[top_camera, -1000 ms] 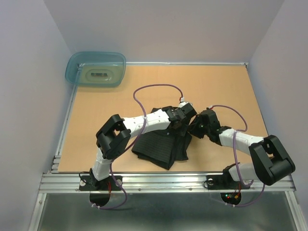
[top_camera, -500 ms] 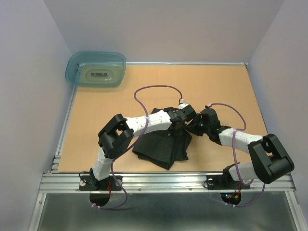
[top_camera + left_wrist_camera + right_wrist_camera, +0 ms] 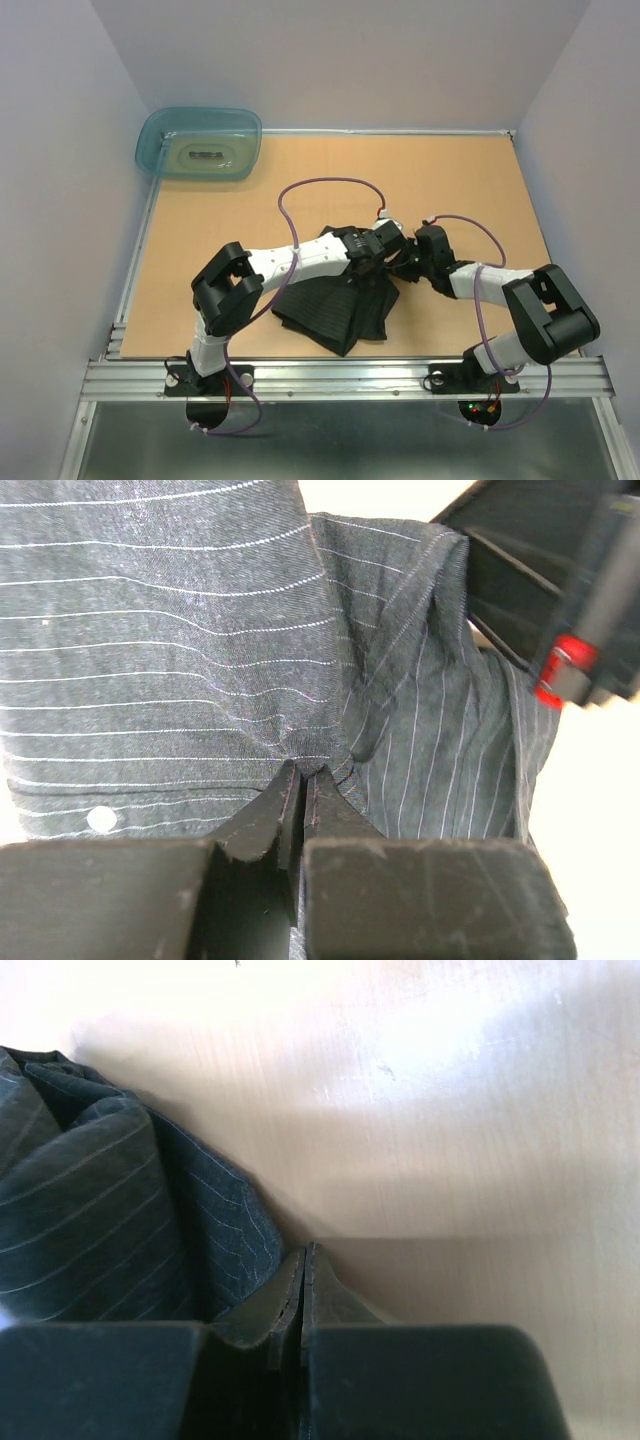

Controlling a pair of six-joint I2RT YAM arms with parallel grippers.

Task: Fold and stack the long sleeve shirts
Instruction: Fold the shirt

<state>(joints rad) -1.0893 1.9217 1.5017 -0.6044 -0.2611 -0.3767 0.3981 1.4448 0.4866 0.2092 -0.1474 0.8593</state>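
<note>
One dark charcoal pinstriped button-up cloth shirt (image 3: 335, 310) lies bunched on the tan wooden table (image 3: 450, 180), front-centre, between both arms. The left gripper (image 3: 303, 772) is nearly closed, its tips pinching a fold of the shirt. The right gripper (image 3: 304, 1250) has its jaws pressed together at the shirt's right edge; can't tell if any cloth is caught.

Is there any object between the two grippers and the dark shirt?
Nothing visible stands between them. The left gripper is shut on a fold of the shirt. The right gripper is shut right at the shirt's edge; whether it pinches cloth is unclear.
</note>
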